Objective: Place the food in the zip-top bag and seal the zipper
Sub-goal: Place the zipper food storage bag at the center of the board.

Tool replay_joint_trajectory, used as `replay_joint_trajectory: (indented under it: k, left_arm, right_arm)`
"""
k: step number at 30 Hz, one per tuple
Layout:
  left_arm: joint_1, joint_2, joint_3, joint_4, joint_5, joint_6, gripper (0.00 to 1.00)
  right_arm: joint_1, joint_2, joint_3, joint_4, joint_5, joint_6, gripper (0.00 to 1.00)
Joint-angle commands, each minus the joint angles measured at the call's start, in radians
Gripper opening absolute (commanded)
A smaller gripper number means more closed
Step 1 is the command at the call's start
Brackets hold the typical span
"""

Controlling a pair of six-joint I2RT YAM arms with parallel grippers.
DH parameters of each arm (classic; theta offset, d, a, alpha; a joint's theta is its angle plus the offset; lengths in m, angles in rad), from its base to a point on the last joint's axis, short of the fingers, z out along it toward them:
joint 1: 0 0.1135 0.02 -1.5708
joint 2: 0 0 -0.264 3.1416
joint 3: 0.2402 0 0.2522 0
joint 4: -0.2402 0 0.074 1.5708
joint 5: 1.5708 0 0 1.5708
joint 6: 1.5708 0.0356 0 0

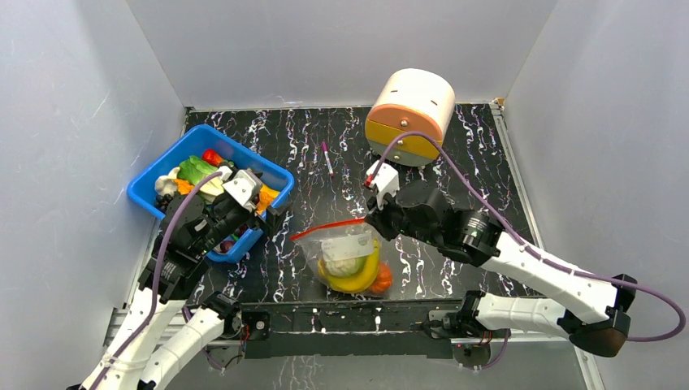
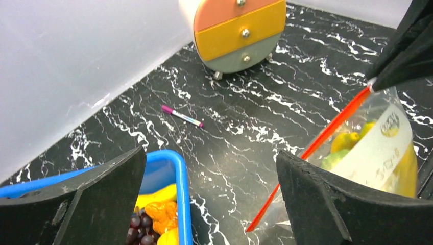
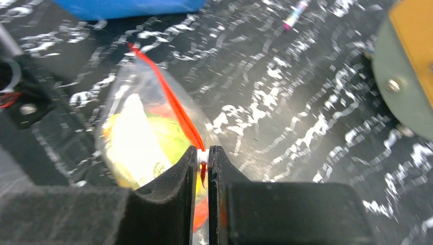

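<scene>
Sealing, step in hand (judged): the right gripper (image 3: pixel 203 153) is clamped on the right end of the zipper (image 3: pixel 168 97), so closing the strip looks like the current job.
Zip-top bag (image 1: pixel 349 258): hanging from the right gripper over the table (image 1: pixel 455 162) centre-near, between the two arms, mouth toward the back.
Bag contents: bananas (image 1: pixel 357 280), cabbage (image 1: pixel 341 266) and an orange fruit (image 1: pixel 382 280) inside, bunched at the near end.
Zipper state: reads as one thin red line in the left wrist view; whether it is pressed shut along its length cannot be told.
Left gripper (image 2: pixel 209 168): jaws spread wide, nothing between them, hovering over the right rim of the blue bin (image 2: pixel 181 178), just beside the strip's free left end.
Bin contents: grapes (image 2: pixel 140 229) and other pieces remain, so loading may not be finished (judgement).
Technique, right: keep the pinch firm and low, so the strip stays taut and straight.
Technique, left: close on the free left end, square across both tracks, then slide toward the right gripper under steady pressure.
Risk: the bulging fruit sits at the bottom of the bag; a fast pull could pop the seal or drag the bag.
Nearby, clear of the work: drawer unit (image 1: pixel 410 114), pen (image 1: pixel 327 158).
</scene>
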Motion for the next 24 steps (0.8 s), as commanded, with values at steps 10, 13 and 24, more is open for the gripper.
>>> replay_joint_trajectory:
  k: [10,13,24]
  left_arm:
    - [0.002,0.019,-0.01,-0.029,-0.085,0.033,0.98]
    - [0.001,0.034,-0.002,-0.036,-0.081,0.019,0.98]
    - [0.001,0.028,-0.015,-0.053,-0.124,-0.125,0.98]
  right_arm:
    - [-0.281,-0.063,-0.109,-0.021,0.417,0.078,0.0]
    - [-0.373,-0.047,-0.135,-0.009,0.416,0.089,0.0]
    - [-0.623,0.025,-0.225,0.102,0.47,0.123,0.0]
